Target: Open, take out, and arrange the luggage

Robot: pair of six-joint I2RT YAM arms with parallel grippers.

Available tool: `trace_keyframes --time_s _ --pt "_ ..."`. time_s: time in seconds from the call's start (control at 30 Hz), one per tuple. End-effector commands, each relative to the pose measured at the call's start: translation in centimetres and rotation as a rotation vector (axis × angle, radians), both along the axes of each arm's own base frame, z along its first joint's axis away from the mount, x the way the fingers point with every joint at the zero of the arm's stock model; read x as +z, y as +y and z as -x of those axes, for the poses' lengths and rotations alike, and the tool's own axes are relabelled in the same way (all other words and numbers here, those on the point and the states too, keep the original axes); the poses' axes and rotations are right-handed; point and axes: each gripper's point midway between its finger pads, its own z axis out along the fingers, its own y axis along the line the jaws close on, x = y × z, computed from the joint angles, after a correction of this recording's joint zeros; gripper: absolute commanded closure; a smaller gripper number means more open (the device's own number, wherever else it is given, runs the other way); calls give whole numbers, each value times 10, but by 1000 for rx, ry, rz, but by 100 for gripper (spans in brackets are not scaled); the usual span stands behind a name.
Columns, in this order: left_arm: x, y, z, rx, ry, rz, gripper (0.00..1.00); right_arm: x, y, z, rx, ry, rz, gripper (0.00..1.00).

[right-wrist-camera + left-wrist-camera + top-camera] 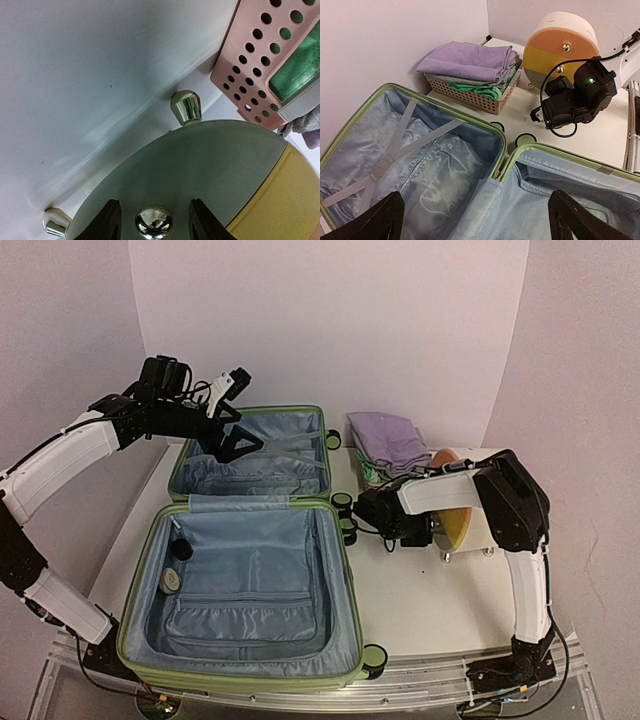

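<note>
Your left gripper (238, 448) hovers spread wide, upper left, over the open luggage (250, 575). Your right gripper (154, 220) straddles the knob (153, 222) of the drum (200, 165) with jaws parted, apparently not touching yet, lined up to grip it.

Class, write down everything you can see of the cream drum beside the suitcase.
The cream drum rests on small chrome feet on the white table, next to the pink basket. Its round face is banded orange, yellow and grey-green, with shiny chrome knobs. The right claw sits at the face, fingers either side of one knob, gaps showing.
</note>
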Motion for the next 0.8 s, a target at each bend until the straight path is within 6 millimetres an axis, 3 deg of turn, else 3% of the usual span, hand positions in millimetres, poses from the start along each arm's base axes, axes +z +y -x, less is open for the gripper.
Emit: trace_keyframes --time_s 0.0,0.13,0.4,0.57,0.77 --pt "19 1 5 -12 -51 24 0 4 -3 -2 -2 -5 4 54" --pt "19 1 4 -12 -53 23 0 0 -1 -4 0 2 -2 69" --pt "18 1 4 -10 -56 17 0 10 4 -9 4 -21 -27 88" --pt "16 1 4 -11 -53 16 0 15 40 -11 41 -19 -146 89" --pt "13 1 4 -13 -46 10 0 10 64 -10 70 -2 -203 88"
